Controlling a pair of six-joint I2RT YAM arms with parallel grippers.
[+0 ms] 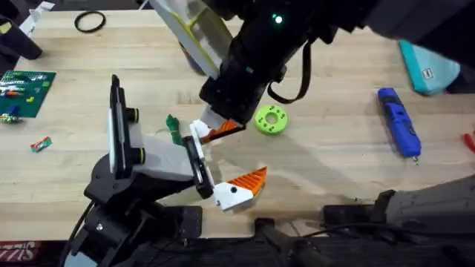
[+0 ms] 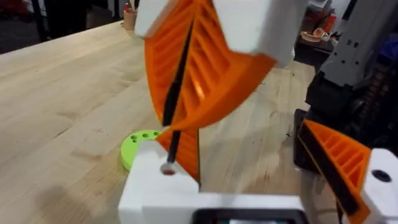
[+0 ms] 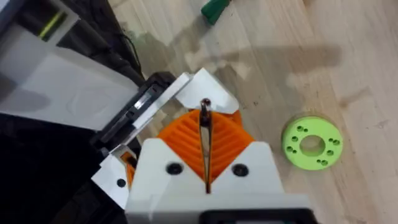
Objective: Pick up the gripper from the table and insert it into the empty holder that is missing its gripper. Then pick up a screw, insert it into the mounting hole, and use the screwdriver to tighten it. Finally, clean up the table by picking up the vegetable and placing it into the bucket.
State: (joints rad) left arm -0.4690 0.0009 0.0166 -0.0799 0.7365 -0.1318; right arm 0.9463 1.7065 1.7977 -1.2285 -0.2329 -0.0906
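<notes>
Arm hides right gripper (image 1: 215,127) at holder (image 1: 159,156); screwdriver (image 1: 399,122) visible

Lime-green round disc (image 1: 270,119) with centre hole seen flat on wooden table (image 1: 334,159), mid-scene. Teal flat object (image 1: 428,67) with white label placed far right. Green circuit board (image 1: 25,89) laid far left; black ring (image 1: 90,22) beyond it.

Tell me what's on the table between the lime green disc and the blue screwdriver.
Nothing: in the overhead view, only bare wood lies between the lime-green disc and the screwdriver.
</notes>
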